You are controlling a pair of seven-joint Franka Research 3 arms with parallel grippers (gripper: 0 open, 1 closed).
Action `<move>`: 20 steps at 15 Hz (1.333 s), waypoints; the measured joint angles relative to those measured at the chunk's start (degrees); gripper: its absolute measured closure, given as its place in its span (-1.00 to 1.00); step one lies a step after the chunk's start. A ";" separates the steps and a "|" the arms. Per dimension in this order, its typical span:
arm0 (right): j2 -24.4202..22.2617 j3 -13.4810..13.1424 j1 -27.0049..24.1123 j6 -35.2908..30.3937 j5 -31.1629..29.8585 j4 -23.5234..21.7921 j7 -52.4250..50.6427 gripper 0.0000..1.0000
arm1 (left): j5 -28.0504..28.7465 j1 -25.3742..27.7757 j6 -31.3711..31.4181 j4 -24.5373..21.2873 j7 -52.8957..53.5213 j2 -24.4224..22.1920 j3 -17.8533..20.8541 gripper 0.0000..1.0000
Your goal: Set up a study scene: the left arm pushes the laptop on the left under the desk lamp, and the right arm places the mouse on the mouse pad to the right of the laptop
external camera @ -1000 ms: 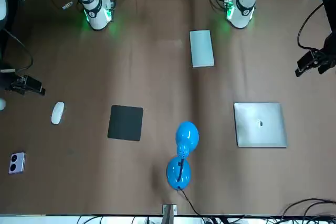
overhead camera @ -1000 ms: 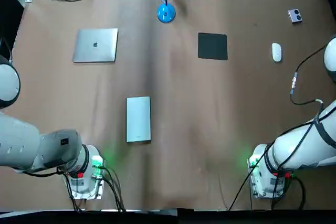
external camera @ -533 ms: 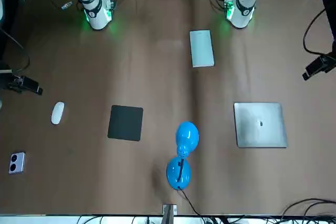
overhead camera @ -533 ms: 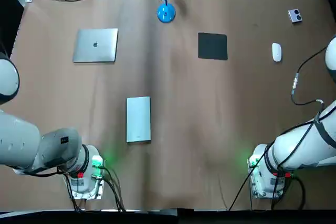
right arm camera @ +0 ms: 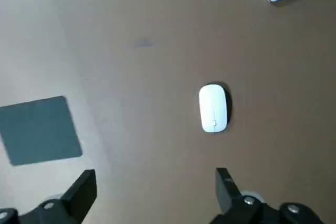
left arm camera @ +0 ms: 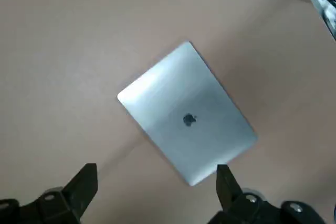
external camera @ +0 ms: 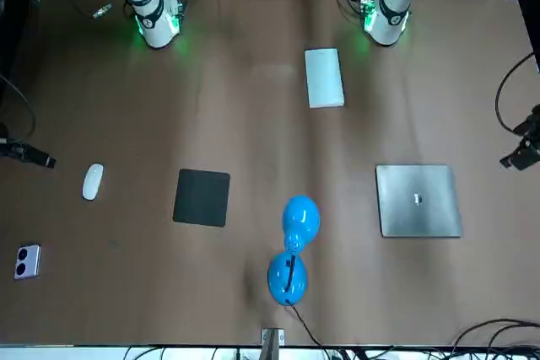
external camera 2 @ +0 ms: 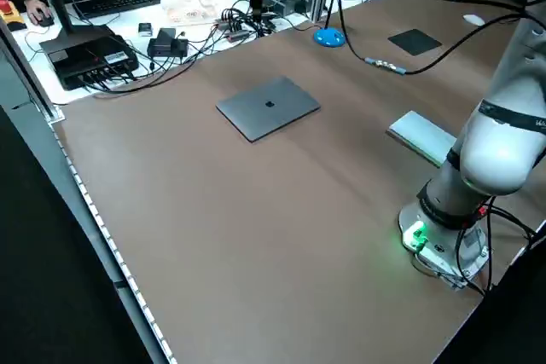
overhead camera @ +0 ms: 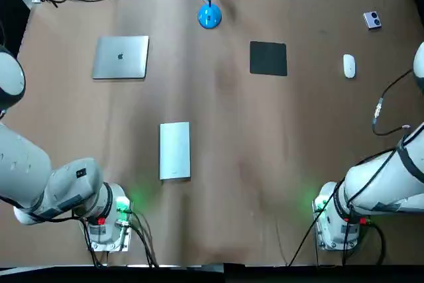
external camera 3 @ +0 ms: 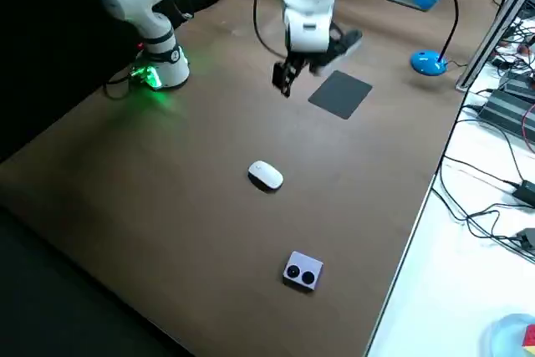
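The closed silver laptop (overhead camera: 120,57) lies at the far left, to the left of the blue desk lamp (overhead camera: 209,16). My left gripper (left arm camera: 156,170) hangs high over the laptop (left arm camera: 187,114) with its fingers (left arm camera: 86,179) wide open and empty; the front view shows it at the edge (external camera: 523,153). The white mouse (overhead camera: 349,65) sits to the right of the black mouse pad (overhead camera: 268,58). High above the mouse (right arm camera: 213,107), my right gripper (right arm camera: 155,173) is open and holds nothing; it also shows in the right side view (external camera 3: 287,79).
A flat silver slab (overhead camera: 175,150) lies mid-table, nearer the arm bases. A small grey device (overhead camera: 372,20) with two lenses rests at the far right corner. Cables and equipment (external camera 2: 94,49) crowd the bench beyond the table's far edge.
Both grippers have drifted away from the bases and outward toward the picture edges in the front view. Laptop, mouse, pad and lamp have not moved.
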 joint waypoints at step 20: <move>12.05 -0.04 -5.84 13.71 -0.23 -7.79 -3.51 -1.00 | 0.50 4.73 32.88 -2.41 -24.67 28.02 0.53 -1.00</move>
